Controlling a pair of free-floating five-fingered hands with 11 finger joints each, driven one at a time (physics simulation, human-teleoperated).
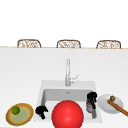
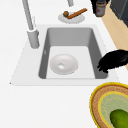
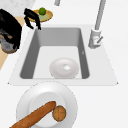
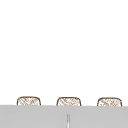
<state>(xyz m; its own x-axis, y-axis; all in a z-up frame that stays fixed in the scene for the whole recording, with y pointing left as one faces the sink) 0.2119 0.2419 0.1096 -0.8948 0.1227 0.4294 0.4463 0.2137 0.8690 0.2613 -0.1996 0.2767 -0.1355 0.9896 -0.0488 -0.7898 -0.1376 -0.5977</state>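
Over sink (image 1: 47,86), right hand (image 1: 91,97) grips jar (image 1: 90,106)

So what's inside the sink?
A white bowl sits on the floor of the sink, open side up and nothing in it. From the front, a big red ball covers the bowl and the basin floor.

A white worktop (image 1: 25,67) carries everything, with the sink (image 3: 60,56) set into it as the landmark. At the sink's back rim stands a tall grey faucet (image 1: 67,73). Inside the basin a white bowl (image 3: 64,68) lies on the floor of the sink. To the left of the sink, just beside its front corner, sits a yellow-rimmed woven plate (image 1: 20,114) with a green fruit on it. To the right of the sink sits a white plate (image 1: 110,104) bearing a brown stick and a small brown ball.
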